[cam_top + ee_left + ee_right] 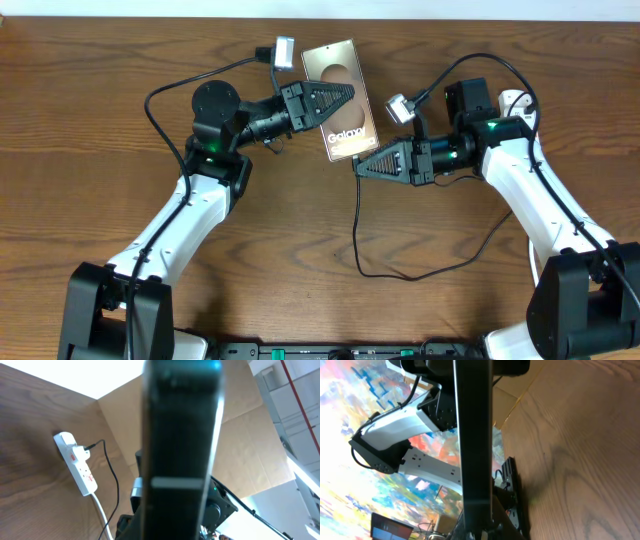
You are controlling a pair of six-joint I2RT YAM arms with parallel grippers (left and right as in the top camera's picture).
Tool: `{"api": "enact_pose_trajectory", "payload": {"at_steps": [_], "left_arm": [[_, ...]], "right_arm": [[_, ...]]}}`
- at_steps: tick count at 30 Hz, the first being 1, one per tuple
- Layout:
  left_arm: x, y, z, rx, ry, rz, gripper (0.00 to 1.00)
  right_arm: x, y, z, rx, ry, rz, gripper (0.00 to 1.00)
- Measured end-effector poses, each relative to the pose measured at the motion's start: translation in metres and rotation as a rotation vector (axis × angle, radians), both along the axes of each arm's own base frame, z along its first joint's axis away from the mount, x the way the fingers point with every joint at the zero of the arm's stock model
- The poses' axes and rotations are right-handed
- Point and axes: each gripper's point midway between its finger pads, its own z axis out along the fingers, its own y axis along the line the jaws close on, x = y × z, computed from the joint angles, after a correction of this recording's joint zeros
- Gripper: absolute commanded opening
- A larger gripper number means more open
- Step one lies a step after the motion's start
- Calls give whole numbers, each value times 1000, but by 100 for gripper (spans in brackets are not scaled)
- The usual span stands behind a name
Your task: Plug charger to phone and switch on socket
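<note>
The phone [350, 125] is grasped in the left claw [342, 97] at the far middle of the bench [100, 80]. The right claw [360, 167], clenched on the charger [357, 230], sits just beside the phone's lower edge. Step in hand: insertion. The next move calls for aligning plug tip with port; the socket [75, 462] switch follows.

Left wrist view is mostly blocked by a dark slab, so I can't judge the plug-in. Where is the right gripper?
Observer: In the overhead view, the right gripper points its tip at the bottom edge of the phone, which the left gripper holds.
Operator: Does it have the charger?
Observer: It looks so. The charger, a thin black cable, leaves its closed tip and trails in a loop over the table.
</note>
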Motion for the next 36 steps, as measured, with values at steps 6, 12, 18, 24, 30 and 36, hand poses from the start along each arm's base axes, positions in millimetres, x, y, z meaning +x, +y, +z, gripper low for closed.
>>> {"api": "enact_pose_trajectory", "payload": {"at_steps": [6, 12, 18, 24, 30, 36], "left_arm": [[0, 0, -2, 13, -15, 2, 7], [2, 0, -10, 33, 9, 6, 7], [2, 0, -11, 39, 3, 5, 7], [1, 0, -11, 43, -10, 3, 7], [1, 0, -11, 45, -16, 2, 7], [-19, -12, -15, 55, -10, -108, 7]], "right_arm": [[2, 0, 1, -4, 20, -1, 1], [2, 0, -3, -20, 42, -6, 1], [3, 0, -4, -26, 37, -9, 1], [3, 0, -5, -28, 36, -10, 1], [4, 1, -5, -30, 38, -11, 17], [4, 1, -3, -20, 29, -7, 35]]}}
